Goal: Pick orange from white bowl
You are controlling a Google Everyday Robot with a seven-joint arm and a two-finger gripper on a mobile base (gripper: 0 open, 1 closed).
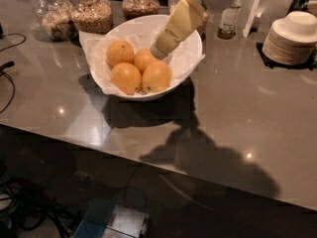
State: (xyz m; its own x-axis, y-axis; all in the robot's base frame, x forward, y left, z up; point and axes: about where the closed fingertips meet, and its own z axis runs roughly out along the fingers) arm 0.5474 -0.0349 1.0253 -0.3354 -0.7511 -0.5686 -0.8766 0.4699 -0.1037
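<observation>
The white bowl (190,66), lined with crinkled white paper, stands on the grey counter at the back centre. It holds several oranges. The front right orange (157,77) looks marginally the largest and has a small dark spot low on its left side. The others lie at the front left (126,77), back left (120,52) and back middle (143,59). My gripper (161,48) reaches in from the upper right. Its pale yellow tip is inside the bowl, just above the back middle orange and the front right one. It holds nothing that I can see.
Glass jars of grains (91,14) stand behind the bowl at the back left. A small bottle (228,21) stands behind the bowl on the right. A stack of small white dishes (292,36) sits at the far right. Cables (7,68) lie at the left edge. The counter's front edge (148,165) runs diagonally below.
</observation>
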